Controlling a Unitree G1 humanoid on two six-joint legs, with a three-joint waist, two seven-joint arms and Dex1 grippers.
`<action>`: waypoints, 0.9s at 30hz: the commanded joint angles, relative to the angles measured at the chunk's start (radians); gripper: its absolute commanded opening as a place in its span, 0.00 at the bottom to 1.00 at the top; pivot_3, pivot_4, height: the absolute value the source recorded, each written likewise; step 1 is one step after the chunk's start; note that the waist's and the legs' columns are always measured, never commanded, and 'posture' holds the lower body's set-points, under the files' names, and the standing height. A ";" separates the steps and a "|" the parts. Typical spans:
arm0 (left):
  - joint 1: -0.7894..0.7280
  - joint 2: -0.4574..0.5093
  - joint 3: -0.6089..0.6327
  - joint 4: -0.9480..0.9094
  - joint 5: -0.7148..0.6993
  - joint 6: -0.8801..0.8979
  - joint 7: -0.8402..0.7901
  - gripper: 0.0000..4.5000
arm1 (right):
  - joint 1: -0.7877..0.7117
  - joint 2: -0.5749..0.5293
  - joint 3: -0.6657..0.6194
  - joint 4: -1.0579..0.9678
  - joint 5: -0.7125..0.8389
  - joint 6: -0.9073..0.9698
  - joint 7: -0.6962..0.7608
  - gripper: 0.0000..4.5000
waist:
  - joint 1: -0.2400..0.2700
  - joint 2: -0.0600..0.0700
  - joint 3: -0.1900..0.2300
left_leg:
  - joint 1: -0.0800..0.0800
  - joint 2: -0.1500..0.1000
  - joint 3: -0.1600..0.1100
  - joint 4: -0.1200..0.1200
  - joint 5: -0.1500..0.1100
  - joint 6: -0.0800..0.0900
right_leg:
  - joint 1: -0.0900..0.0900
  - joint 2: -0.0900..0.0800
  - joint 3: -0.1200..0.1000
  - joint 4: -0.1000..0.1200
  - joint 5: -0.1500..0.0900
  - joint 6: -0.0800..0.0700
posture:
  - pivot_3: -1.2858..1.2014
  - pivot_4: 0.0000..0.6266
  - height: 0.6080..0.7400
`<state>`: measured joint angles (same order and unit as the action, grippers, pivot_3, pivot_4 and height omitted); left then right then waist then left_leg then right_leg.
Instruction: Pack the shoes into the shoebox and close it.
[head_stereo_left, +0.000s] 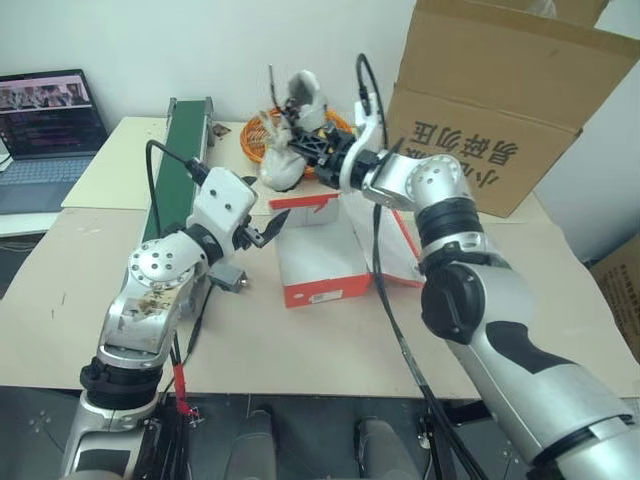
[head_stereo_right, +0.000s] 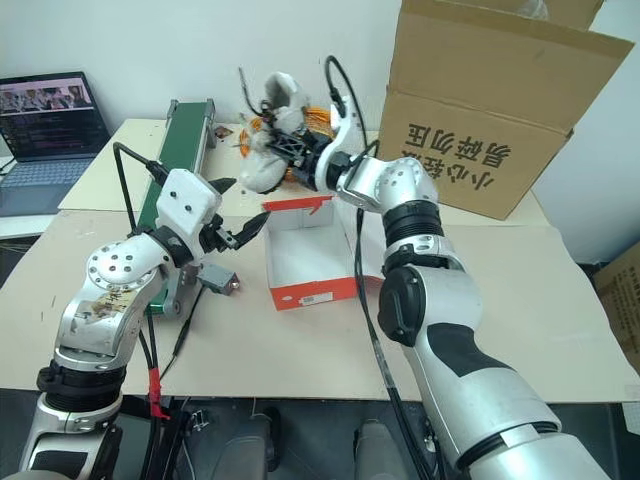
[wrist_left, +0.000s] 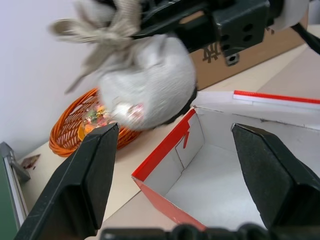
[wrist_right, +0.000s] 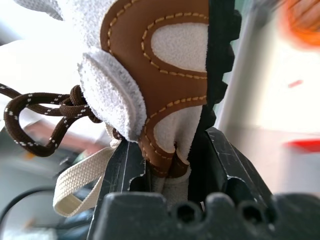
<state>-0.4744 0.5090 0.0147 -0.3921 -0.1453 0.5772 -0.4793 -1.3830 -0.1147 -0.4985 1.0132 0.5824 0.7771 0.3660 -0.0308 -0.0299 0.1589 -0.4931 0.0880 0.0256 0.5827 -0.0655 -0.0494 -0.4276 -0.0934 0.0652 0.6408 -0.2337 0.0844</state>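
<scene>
The red shoebox (head_stereo_left: 315, 290) stands open in the middle of the table, white inside, with nothing visible in it. Its lid (head_stereo_left: 402, 255) is folded out to its right. My right gripper (head_stereo_left: 312, 142) is shut on a white shoe (head_stereo_left: 282, 160) with brown trim and dark laces, held in the air just behind the box's far end. The right wrist view shows the shoe's brown heel patch (wrist_right: 170, 100) pinched between the fingers (wrist_right: 220, 75). My left gripper (head_stereo_left: 268, 228) hovers open at the box's left side with nothing between its fingers, facing the box (wrist_left: 210, 190) and the shoe (wrist_left: 155, 85).
An orange wicker basket (head_stereo_left: 256, 132) sits behind the box. A large brown carton (head_stereo_left: 500, 100) stands at the back right. A green conveyor (head_stereo_left: 180, 165) runs along the left, with a laptop (head_stereo_left: 45, 120) beyond it. A small grey device (head_stereo_left: 230, 278) lies under my left hand.
</scene>
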 joint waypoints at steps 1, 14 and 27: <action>-0.002 -0.001 0.058 -0.041 0.008 0.010 0.052 0.86 | -0.004 -0.135 0.089 -0.102 -0.104 -0.076 -0.004 0.22 | 0.003 0.000 0.000 | 0.000 0.000 0.000 0.000 0.000 0.000 | 0.000 0.000 0.000 0.000 0.000 0.000 | 0.52 0.24 0.86; 0.074 0.001 0.063 -0.062 0.022 0.031 0.087 0.86 | 0.147 -0.301 0.382 -0.675 -0.089 0.639 0.066 0.22 | -0.010 0.003 0.002 | 0.000 0.000 0.000 -0.001 0.000 0.001 | -0.007 0.001 0.002 0.007 -0.002 -0.002 | 0.52 0.24 0.86; 0.095 -0.028 0.046 -0.091 0.021 0.043 0.100 0.86 | 0.091 -0.210 0.552 -0.415 -0.192 0.581 0.133 0.22 | 0.005 0.003 0.002 | -0.001 -0.001 0.000 0.000 0.002 0.002 | -0.007 0.001 0.002 0.006 -0.002 -0.002 | 0.52 0.24 0.86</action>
<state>-0.3781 0.4795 0.0553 -0.4255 -0.1238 0.6177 -0.3899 -1.2439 -0.3221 0.0429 0.5851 0.4068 1.4133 0.4735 -0.0260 -0.0273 0.1613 -0.4941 0.0874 0.0257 0.5828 -0.0640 -0.0471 -0.4345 -0.0928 0.0676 0.6472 -0.2354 0.0824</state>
